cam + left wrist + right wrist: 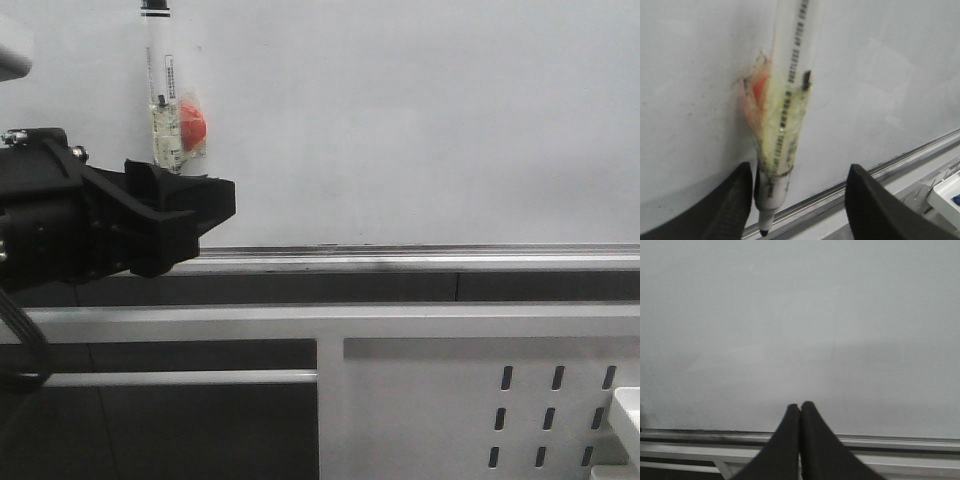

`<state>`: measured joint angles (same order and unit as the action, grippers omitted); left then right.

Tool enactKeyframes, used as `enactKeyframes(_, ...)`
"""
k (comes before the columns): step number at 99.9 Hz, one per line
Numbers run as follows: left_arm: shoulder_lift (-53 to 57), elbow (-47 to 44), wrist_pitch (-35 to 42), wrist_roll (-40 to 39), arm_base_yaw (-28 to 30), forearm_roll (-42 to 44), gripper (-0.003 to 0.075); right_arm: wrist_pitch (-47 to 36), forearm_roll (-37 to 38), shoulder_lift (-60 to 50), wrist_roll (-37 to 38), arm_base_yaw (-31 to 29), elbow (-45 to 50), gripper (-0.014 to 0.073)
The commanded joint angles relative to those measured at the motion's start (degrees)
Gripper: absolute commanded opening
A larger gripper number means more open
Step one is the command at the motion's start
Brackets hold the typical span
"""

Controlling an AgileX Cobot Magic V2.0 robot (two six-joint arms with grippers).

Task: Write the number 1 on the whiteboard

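the left gripper (800, 200) hangs with jaws spread, a marker pen (785, 115) between them, lying against the whiteboard (420, 120) near its left edge, above the silver ledge (420, 255). the right gripper (800, 412) faces bare board, jaws pressed together. no stroke visible.

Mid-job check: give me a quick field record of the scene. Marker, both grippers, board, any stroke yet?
marker: hanging on the whiteboard, tip down, wrapped in tape with something red at its middle
left gripper: open, fingers on either side of the marker's lower end, not closed on it
right gripper: shut, empty, facing bare board
ledge: silver, along the board's lower edge
number 1: no stroke visible in any view
panel: white, slotted, below the ledge
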<state>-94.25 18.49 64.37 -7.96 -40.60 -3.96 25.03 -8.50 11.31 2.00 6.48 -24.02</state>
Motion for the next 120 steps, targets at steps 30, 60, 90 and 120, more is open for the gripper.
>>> enactKeyframes(30,1.9,0.9,13.6,0.2,-0.1,-4.0,-0.0020,-3.1,-0.2,1.2,-0.7,0.4,-1.8,-0.0069)
enactKeyframes(60,1.9,-2.7,13.3,0.2,-0.1,3.1,-0.0020,0.5,-0.2,2.8,-6.7,9.4,-1.9,-0.0069)
enactKeyframes(90,6.0,-0.8,-6.6,0.2,-0.1,19.9,-0.0020,11.5,0.8,20.5,-11.6,26.8,-9.4,-0.0067)
enactKeyframes(120,20.1,11.0,-57.2,0.0,-6.4,35.7,-0.0020,8.3,0.8,37.8,-15.0,32.1,-19.7,0.0171)
